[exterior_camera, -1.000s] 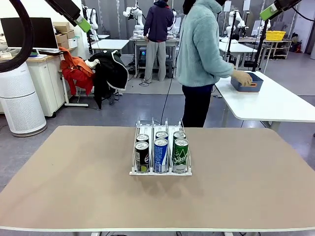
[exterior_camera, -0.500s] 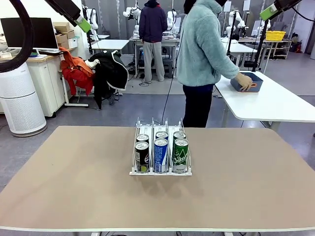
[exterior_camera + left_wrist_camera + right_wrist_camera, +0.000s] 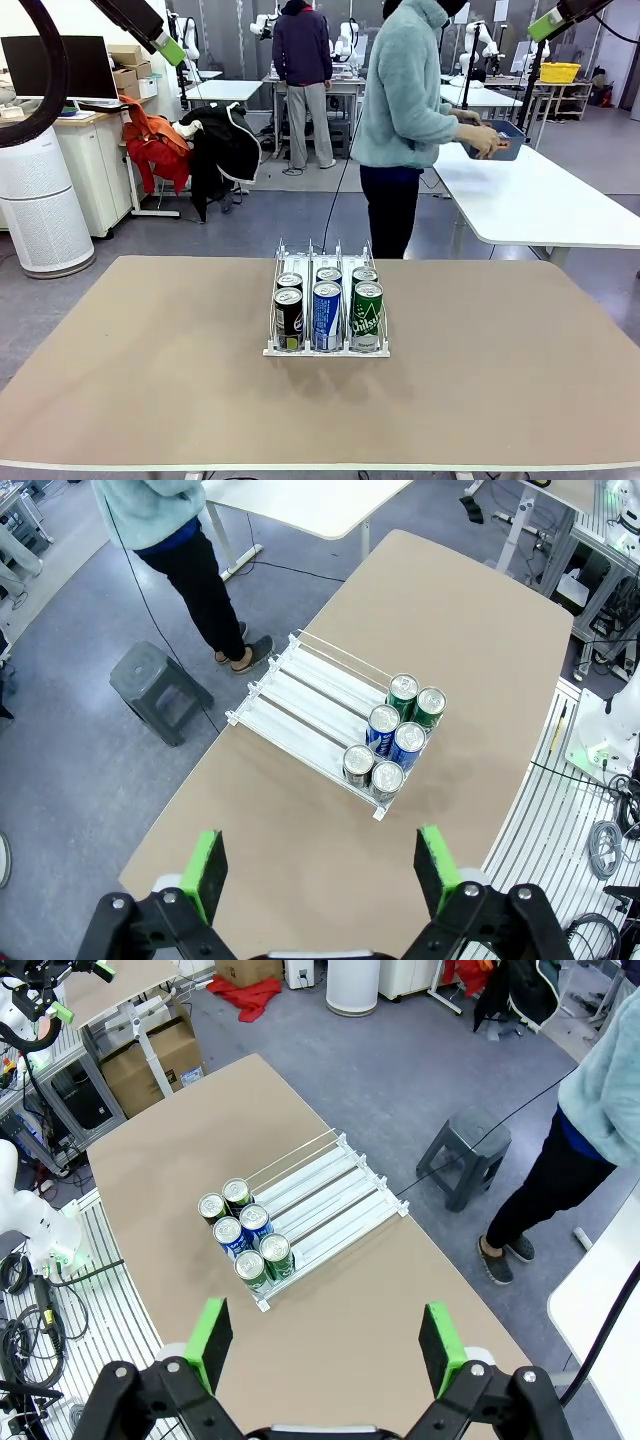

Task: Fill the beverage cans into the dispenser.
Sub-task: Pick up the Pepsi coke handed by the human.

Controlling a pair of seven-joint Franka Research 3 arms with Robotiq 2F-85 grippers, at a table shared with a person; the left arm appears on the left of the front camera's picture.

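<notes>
You have six beverage cans already in the dispenser, two to each lane: black in the left lane, blue in the middle, green on the right. They are packed against the dispenser's lower end in the front view, and the upper stretch of every lane is bare, so by my reckoning there is room for more.

The person stands turned to a white table in the upper right of the frame, with a dark blue bin in their hands. What the bin holds you cannot tell.

The dispenser sits at the middle of the bench's far edge. Its long axis runs bottom to top in the front view. In the left wrist view it lies on a diagonal, with the loaded end at lower right. In the right wrist view the loaded end is at lower left. Every can stands upright, silver top up.

Your left hand and right hand both hang high above the bench, fingers spread wide and holding nothing.
</notes>
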